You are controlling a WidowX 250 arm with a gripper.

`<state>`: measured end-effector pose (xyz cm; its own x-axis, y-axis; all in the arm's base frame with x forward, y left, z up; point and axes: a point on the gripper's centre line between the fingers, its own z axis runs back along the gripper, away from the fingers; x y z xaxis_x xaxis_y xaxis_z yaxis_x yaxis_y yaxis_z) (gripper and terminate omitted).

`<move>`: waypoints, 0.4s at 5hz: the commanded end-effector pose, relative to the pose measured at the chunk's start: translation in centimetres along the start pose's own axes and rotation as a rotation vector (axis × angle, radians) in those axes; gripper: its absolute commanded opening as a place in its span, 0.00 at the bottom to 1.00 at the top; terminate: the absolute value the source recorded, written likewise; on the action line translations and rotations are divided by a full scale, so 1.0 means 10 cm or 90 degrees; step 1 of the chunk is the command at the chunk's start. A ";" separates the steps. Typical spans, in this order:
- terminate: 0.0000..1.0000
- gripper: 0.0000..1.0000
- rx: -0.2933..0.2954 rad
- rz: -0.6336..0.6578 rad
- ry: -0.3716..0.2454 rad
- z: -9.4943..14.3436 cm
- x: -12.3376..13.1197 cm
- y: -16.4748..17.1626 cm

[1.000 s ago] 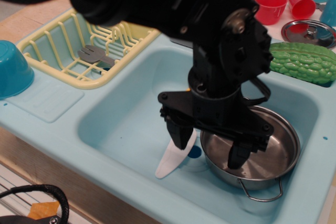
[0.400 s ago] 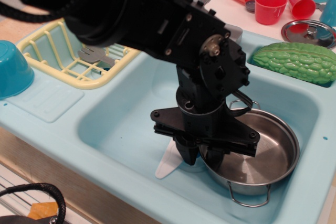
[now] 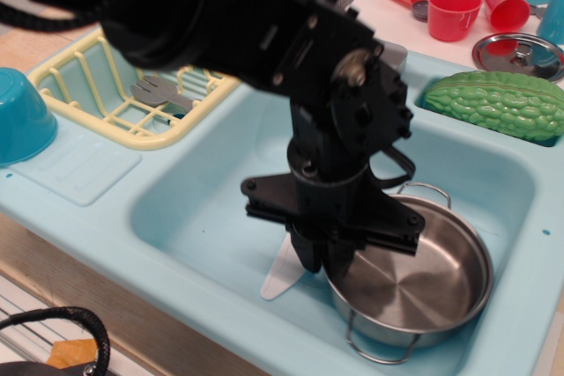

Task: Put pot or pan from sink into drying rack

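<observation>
The shiny steel pot (image 3: 423, 283) with two wire loop handles sits at the right of the light-blue sink (image 3: 203, 209), tilted a little, its left rim raised. My black gripper (image 3: 324, 263) is shut on the pot's left rim, one finger inside and one outside. The pale-yellow drying rack (image 3: 97, 94) stands at the back left, with a grey fork (image 3: 159, 92) lying in it. The arm hides the rack's right end and the sink's middle.
A white spatula (image 3: 282, 275) lies on the sink floor left of the pot. A teal bowl (image 3: 22, 116) is at the far left. A green bumpy gourd (image 3: 498, 103), red cups (image 3: 454, 11) and a flat steel lid (image 3: 520, 55) are at the back right.
My open gripper came down and shut on the pot's left rim. The pot has since shifted left and turned, its near handle swinging from right to left.
</observation>
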<state>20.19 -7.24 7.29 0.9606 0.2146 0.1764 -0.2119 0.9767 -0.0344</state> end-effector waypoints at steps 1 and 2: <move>0.00 0.00 0.010 0.004 -0.055 0.36 0.11 0.11; 0.00 0.00 0.036 0.014 -0.047 0.55 0.24 0.42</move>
<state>20.16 -0.96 12.87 0.9466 0.2347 0.2209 -0.2489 0.9678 0.0382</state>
